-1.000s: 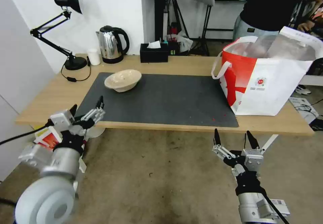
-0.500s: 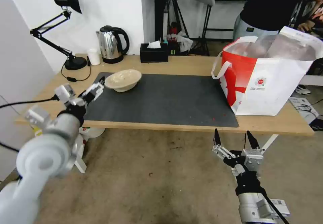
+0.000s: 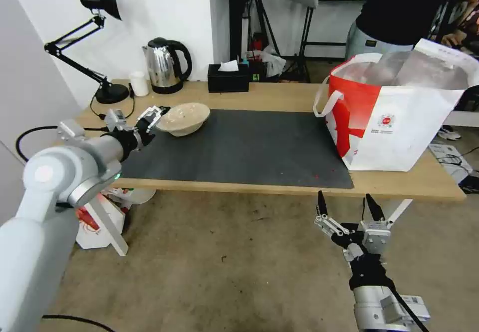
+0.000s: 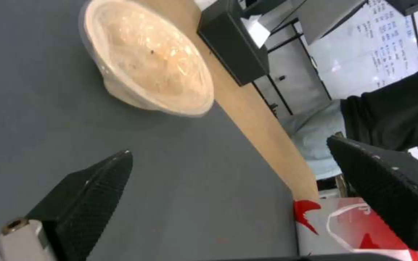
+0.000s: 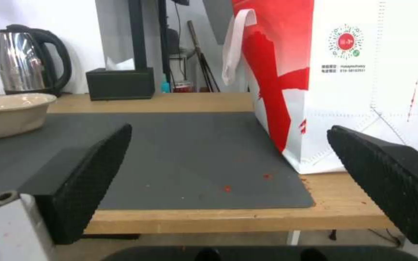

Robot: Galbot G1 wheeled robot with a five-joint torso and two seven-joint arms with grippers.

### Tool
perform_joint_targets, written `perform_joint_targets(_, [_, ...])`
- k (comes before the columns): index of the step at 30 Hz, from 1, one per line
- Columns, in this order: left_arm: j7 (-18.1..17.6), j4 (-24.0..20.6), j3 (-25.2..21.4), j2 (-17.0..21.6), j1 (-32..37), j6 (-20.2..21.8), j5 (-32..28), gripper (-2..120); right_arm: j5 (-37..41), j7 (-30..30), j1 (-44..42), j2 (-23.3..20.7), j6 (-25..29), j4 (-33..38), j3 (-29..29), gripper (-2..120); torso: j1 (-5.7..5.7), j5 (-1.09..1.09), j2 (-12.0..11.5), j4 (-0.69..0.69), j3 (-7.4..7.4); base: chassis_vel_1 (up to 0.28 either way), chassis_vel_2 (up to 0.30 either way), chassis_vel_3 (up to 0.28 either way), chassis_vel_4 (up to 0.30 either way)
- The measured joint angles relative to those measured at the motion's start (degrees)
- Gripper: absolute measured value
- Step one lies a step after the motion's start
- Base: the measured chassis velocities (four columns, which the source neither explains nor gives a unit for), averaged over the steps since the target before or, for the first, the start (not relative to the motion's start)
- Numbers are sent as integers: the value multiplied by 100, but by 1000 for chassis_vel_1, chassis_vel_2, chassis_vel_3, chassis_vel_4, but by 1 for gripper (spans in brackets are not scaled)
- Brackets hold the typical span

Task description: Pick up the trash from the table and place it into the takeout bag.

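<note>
The trash in view is a shallow beige bowl (image 3: pixel 182 118) standing upright at the far left corner of the dark grey mat (image 3: pixel 239 147) on the table (image 3: pixel 279 96). My left gripper (image 3: pixel 142 117) hovers open over the mat just left of the bowl and apart from it; the left wrist view has the bowl (image 4: pixel 146 61) ahead of the spread gripper (image 4: pixel 229 146). In front of the table's front edge, above the height of its top, my right gripper (image 3: pixel 345 199) hangs open with nothing in it. The takeout bag (image 3: pixel 394 117) stands open at the table's right end, and the right wrist view shows the bag (image 5: pixel 354 72) beyond my right gripper (image 5: pixel 229 128).
A black desk lamp (image 3: pixel 100 47), a small white cup (image 3: pixel 139 83), a steel kettle (image 3: pixel 164 66) and a black tissue box (image 3: pixel 228 78) line the table's far edge. A person in black stands behind the bag. A small red-and-white paper bag (image 3: pixel 95 222) sits on the floor under the table's left end.
My left arm has reached forward over the mat to the bowl's left side. The right arm has not moved.
</note>
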Motion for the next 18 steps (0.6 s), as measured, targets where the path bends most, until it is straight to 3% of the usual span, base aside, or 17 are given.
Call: perform_joint_targets(18, [20,695,167,-51,-476,27,106,100,0,0,0,0,0,0,0,100,0,0,0,0,0,0,0,0,0])
